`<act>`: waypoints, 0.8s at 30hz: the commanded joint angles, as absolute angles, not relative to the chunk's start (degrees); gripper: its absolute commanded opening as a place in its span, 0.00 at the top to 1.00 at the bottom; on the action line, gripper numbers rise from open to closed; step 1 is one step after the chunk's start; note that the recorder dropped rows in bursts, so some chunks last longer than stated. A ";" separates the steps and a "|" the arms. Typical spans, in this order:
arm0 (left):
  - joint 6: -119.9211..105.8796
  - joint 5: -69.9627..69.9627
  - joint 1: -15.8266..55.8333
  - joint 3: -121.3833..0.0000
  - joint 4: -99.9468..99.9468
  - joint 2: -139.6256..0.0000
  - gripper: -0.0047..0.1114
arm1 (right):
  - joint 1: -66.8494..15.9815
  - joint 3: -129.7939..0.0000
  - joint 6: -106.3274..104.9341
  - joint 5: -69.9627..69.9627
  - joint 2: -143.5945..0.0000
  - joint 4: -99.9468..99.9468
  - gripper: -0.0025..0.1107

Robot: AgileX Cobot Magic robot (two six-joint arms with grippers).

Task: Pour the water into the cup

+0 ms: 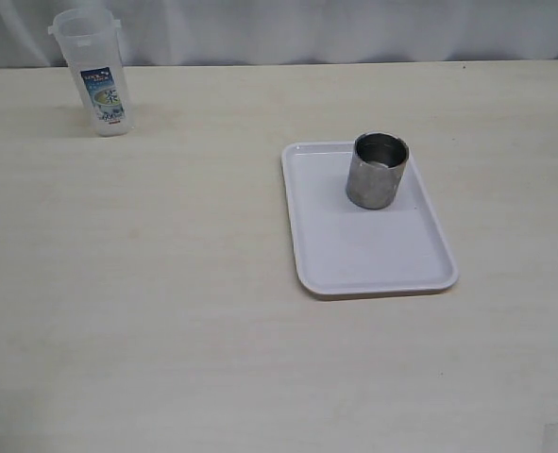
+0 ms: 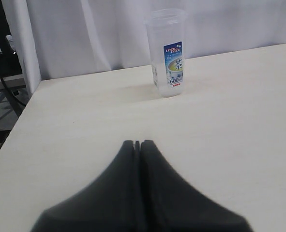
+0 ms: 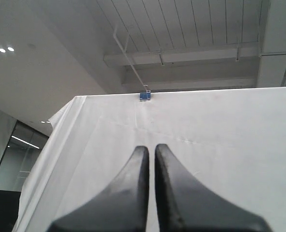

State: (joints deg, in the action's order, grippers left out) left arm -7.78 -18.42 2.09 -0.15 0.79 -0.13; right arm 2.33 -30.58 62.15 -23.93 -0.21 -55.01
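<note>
**rigwatcher:** Ok, so your biggest thing is the pale table (image 1: 165, 330), with the white sheet (image 1: 354, 28) hanging along its far edge. On the right half you've got the white tray (image 1: 373, 274) lying flat, long side running away from the camera.

**benchguy:** Yep, and your clear jug (image 1: 97, 71) with the blue label is way over at the far left. It's upright, close to the sheet and well apart from the tray. Honestly can't tell how much is in it.

**rigwatcher:** Your cup (image 1: 378, 170) is standing upright on the tray, in the far half and a bit toward the tray's right edge, mouth open to the top. Brushed steel, shiny rim.

**benchguy:** Grippers then. Your left gripper (image 2: 137, 143) has its jaws pressed tight together with nothing in them. It hangs over bare table, and the jug is straight ahead of it, some way off.

**rigwatcher:** Your right gripper (image 3: 151, 147) is closed too, just a thin slit between the tips, pinching nothing. It's aimed up at the sheet and the ceiling (image 3: 181, 29). You can spot a small blue clip (image 3: 144, 96) on the sheet's top edge.
</note>
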 commanded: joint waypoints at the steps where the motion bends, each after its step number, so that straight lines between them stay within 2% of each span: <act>1: -7.63 -17.74 2.67 0.00 0.32 0.00 0.96 | 2.47 -30.50 62.30 -23.96 0.00 -54.76 0.94; 14: -7.63 -17.74 2.67 0.00 0.32 0.00 0.96 | 2.47 -30.01 50.97 -24.34 0.00 -39.48 0.94; 24: -7.63 -17.74 2.67 0.00 0.32 0.00 0.96 | 2.47 -19.87 29.61 -33.09 0.00 -19.44 0.94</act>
